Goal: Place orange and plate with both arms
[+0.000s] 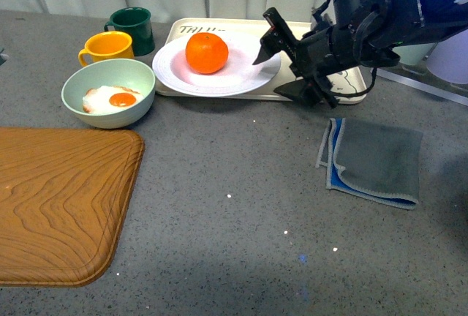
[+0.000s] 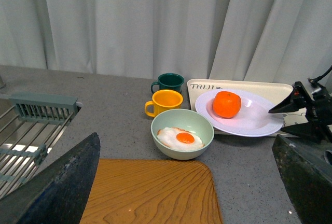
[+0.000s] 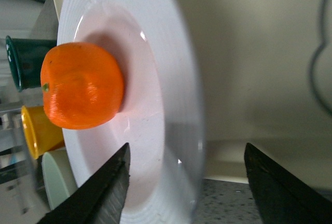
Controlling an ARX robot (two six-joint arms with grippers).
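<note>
The orange (image 1: 206, 53) sits in the white ridged plate (image 1: 241, 76), which rests on the left part of a cream tray at the back. My right gripper (image 1: 272, 74) is open with its jaws on either side of the plate's right rim, not closed on it. In the right wrist view the plate's rim (image 3: 179, 105) runs between the fingers (image 3: 98, 198) and the orange (image 3: 80, 86) lies beyond. My left gripper (image 2: 184, 193) is open and empty, out of the front view, above the wooden board. From there I see the orange (image 2: 226, 104) and the plate (image 2: 254, 123).
The cream tray (image 1: 351, 85) lies under the plate. A pale green bowl (image 1: 110, 107) holding a fried egg, a yellow mug (image 1: 107, 45) and a green mug (image 1: 133, 27) stand left of it. A wooden board (image 1: 58, 199) lies front left, a grey cloth (image 1: 376, 159) right, a dish rack (image 2: 31, 125) far left.
</note>
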